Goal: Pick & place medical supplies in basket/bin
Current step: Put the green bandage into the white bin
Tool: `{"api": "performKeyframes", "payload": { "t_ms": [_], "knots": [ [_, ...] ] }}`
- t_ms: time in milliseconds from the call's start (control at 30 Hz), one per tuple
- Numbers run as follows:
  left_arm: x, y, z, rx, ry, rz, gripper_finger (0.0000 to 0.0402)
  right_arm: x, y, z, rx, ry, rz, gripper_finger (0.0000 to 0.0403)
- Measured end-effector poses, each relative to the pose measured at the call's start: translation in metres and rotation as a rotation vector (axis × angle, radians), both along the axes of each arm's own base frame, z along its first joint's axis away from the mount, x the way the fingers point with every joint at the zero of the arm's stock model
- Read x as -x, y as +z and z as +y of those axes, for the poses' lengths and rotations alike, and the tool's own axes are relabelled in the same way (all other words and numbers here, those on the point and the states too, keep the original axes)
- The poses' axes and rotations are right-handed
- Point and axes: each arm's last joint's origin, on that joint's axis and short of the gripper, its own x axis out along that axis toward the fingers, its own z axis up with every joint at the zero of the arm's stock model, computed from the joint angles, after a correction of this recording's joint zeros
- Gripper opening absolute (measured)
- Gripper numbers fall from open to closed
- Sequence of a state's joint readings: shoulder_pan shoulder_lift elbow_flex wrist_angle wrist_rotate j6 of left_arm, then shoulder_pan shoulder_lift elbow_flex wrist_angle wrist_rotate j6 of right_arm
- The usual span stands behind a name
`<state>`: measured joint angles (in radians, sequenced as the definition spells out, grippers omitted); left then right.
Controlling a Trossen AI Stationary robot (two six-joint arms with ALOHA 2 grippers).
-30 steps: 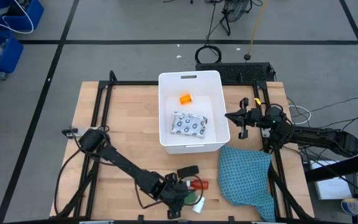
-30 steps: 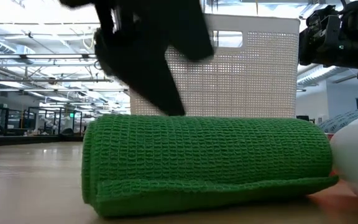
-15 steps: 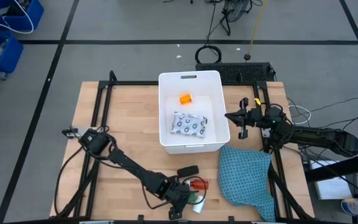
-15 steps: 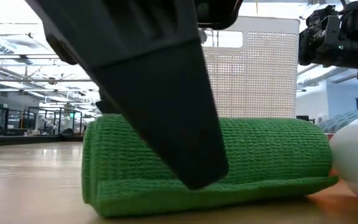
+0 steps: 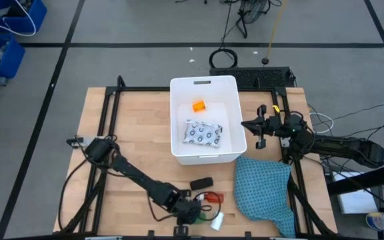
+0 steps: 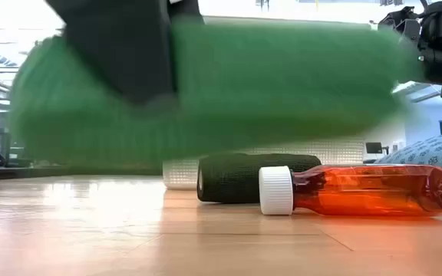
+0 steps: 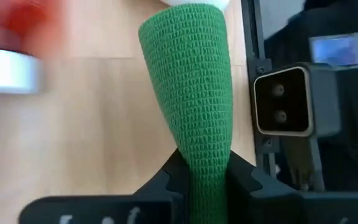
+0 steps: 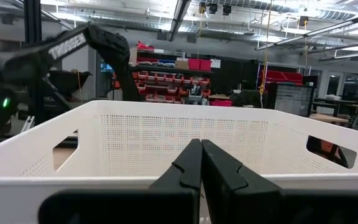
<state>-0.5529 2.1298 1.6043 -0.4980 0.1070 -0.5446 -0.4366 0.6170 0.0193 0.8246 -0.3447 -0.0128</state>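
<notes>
Six supplies are counted. Two lie in the one white tub (image 5: 177, 120): one orange vial (image 5: 199, 105) and one dotted flat packet (image 5: 203, 132). Four are found near the worktop's front edge: one black oblong piece (image 5: 201, 183), one red bottle (image 5: 213, 197), one small white bottle (image 5: 217, 219) and one green roll (image 7: 194, 87). One teal cloth (image 5: 265, 192) is seen near the front right corner.

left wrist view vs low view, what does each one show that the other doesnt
Only the left wrist view shows the left gripper clamped on the green bandage roll's end, and a small camera unit at the table edge. Only the low view shows the black roll lying on the table, the white tub behind it, and the right gripper up high. Both show the green roll and the red bottle.
</notes>
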Motion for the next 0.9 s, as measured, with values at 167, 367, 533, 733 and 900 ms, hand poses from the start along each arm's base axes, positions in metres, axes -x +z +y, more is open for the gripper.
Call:
{"api": "performKeyframes", "payload": {
  "t_ms": [167,367,533,733,900],
  "knots": [
    [0.027,0.058,0.009,-0.172,0.022,-0.124,0.0062,0.000,0.000,0.000,-0.001,0.000,0.000,0.0000],
    [0.070,0.133,0.023,-0.390,0.026,-0.354,0.0055,0.000,-0.001,0.000,-0.009,0.001,0.006,0.0000],
    [0.105,0.184,0.038,-0.530,-0.015,-0.540,0.0051,0.000,-0.001,0.000,-0.024,0.004,0.008,0.0000],
    [0.127,0.220,0.065,-0.615,-0.036,-0.643,0.0058,0.000,-0.001,0.000,-0.026,0.004,0.012,0.0000],
    [0.149,0.252,0.101,-0.668,-0.040,-0.718,0.0050,0.000,-0.001,0.000,-0.043,0.008,0.011,0.0000]
  ]
}}
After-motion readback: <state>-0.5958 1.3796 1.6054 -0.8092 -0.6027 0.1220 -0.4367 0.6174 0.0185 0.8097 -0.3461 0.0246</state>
